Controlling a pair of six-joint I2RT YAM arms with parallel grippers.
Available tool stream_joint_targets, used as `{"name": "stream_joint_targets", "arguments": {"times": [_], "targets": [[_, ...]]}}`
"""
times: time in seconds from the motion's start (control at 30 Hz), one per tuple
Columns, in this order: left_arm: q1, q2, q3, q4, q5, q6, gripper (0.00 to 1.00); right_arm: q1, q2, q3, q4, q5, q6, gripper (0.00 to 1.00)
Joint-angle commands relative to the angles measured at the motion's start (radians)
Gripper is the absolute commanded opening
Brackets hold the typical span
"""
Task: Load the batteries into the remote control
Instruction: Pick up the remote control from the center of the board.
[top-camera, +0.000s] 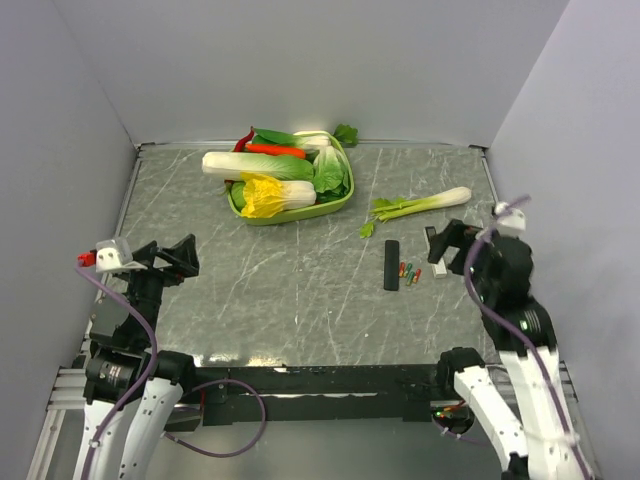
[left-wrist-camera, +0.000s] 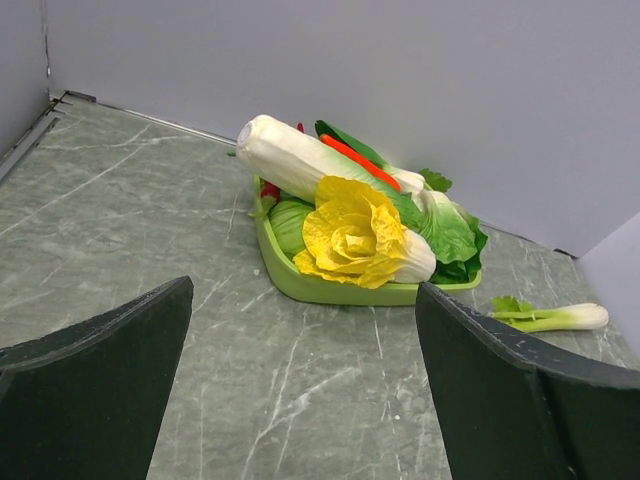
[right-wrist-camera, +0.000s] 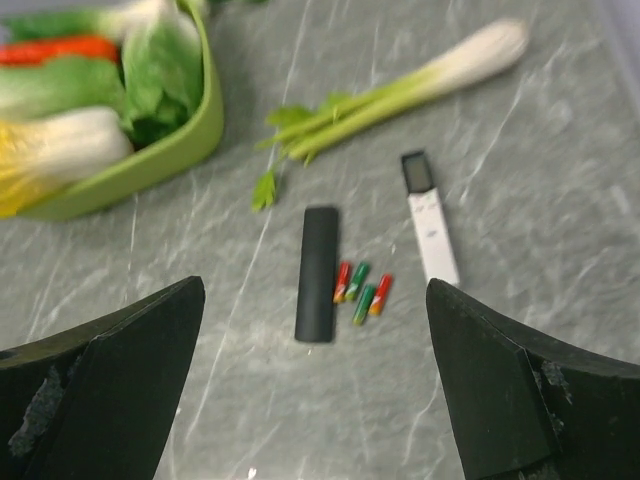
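The black remote control (top-camera: 391, 265) lies flat on the table's right half, also in the right wrist view (right-wrist-camera: 318, 273). Several small red and green batteries (top-camera: 408, 271) lie loose right beside it on its right (right-wrist-camera: 362, 288). My right gripper (top-camera: 448, 241) is open and empty, held above the table just right of them; in its wrist view the remote and batteries lie ahead between the open jaws (right-wrist-camera: 313, 287). My left gripper (top-camera: 172, 256) is open and empty over the table's left side, far from the remote (left-wrist-camera: 303, 288).
A slim white device with a dark end (right-wrist-camera: 430, 225) lies right of the batteries. A green tray (top-camera: 300, 215) heaped with vegetables stands at the back centre (left-wrist-camera: 330, 292). A celery stalk (top-camera: 420, 205) lies behind the remote. Grey walls close in three sides.
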Motion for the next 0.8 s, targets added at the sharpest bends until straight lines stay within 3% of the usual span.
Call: {"name": "stream_joint_targets", "arguments": {"times": [0.0, 0.13, 0.27, 0.6, 0.77], "targets": [[-0.016, -0.010, 0.006, 0.010, -0.026, -0.003, 0.97, -0.005, 0.226, 0.061, -0.091, -0.100, 0.105, 1.00], [-0.022, -0.006, 0.009, 0.006, -0.030, -0.006, 0.97, -0.007, 0.426, 0.089, -0.111, -0.149, 0.098, 1.00], [-0.030, -0.004, 0.009, 0.001, -0.034, -0.004, 0.97, 0.018, 0.619, 0.096, -0.075, -0.183, 0.092, 0.93], [-0.053, 0.007, 0.009, -0.002, -0.046, 0.003, 0.97, 0.084, 0.944, 0.214, 0.008, -0.174, 0.096, 0.81], [-0.057, 0.016, 0.010, -0.002, -0.046, 0.005, 0.97, 0.088, 1.092, 0.297, 0.017, -0.145, 0.088, 0.80]]}}
